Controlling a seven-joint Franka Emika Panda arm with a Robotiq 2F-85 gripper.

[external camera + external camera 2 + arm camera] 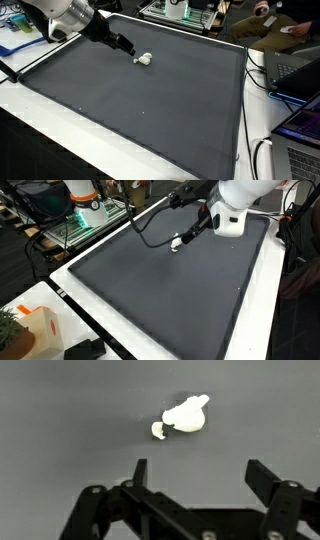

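The gripper (195,472), its jaws wide apart, hovers near a small white toy (187,416) on the dark mat (140,110).

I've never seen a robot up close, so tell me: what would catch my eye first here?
A small white object lies alone on a big dark grey mat, near one of its edges. Just beside it hangs the robot's black tool, with its two fingers spread wide open and not touching the object.
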